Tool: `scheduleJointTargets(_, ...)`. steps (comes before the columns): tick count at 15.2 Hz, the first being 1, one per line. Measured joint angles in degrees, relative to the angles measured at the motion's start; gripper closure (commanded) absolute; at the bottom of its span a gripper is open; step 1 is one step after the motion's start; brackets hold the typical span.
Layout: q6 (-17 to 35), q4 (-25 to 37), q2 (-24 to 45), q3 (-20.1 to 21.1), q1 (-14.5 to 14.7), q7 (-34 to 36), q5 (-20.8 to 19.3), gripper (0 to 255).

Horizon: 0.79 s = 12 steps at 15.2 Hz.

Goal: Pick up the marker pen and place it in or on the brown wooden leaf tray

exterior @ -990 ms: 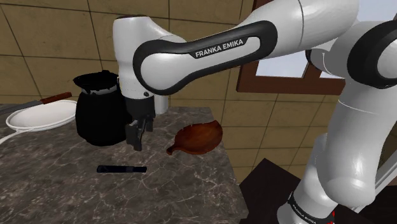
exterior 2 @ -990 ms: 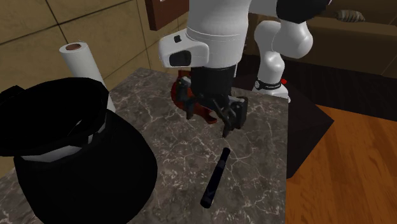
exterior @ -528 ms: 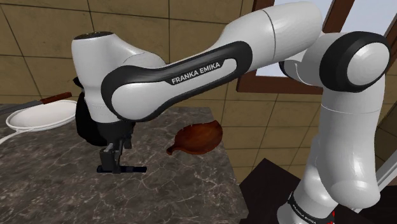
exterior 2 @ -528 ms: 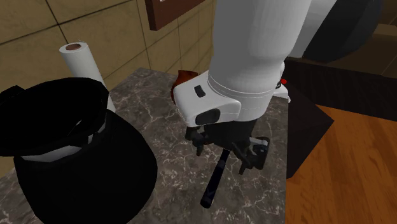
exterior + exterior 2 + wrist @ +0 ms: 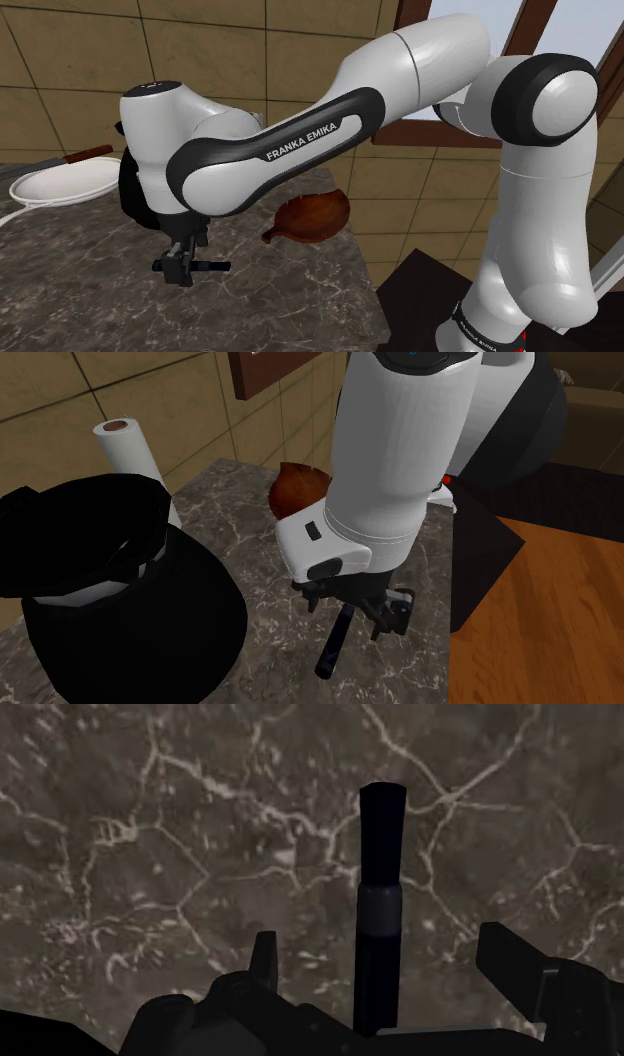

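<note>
A dark marker pen (image 5: 380,919) lies flat on the marbled stone counter (image 5: 290,290). My gripper (image 5: 382,949) is open and low over it, with one black finger on each side and neither touching the pen. In the shoulder view the gripper (image 5: 180,274) covers the pen left of its middle. From the second exterior view the pen (image 5: 331,649) sticks out below the gripper (image 5: 357,614). The brown leaf-shaped tray (image 5: 310,214) rests on the counter near the wall, to the shoulder view's right of the pen, and the same tray (image 5: 298,486) shows behind the arm.
A black coffee pot (image 5: 110,602) stands close beside the gripper, with a white paper roll (image 5: 126,456) behind it. A white plate (image 5: 62,183) and a red-handled knife (image 5: 86,153) lie at the shoulder view's far left. The counter edge (image 5: 368,296) drops off near the stand.
The gripper swung from above the counter near the pot down and over to the pen, and now straddles it lower than before. The fingers stayed open; the pen has not moved.
</note>
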Motion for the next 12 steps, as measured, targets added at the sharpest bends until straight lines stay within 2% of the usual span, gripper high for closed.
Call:
scheduleJointTargets(5,0.26,-0.13,0.11,-0.01,0.05,0.11,-0.08,0)
scheduleJointTargets(6,0.26,-0.13,0.11,-0.01,0.05,0.11,-0.08,255)
scheduleJointTargets(12,0.25,-0.13,0.10,0.00,0.06,0.11,-0.07,255)
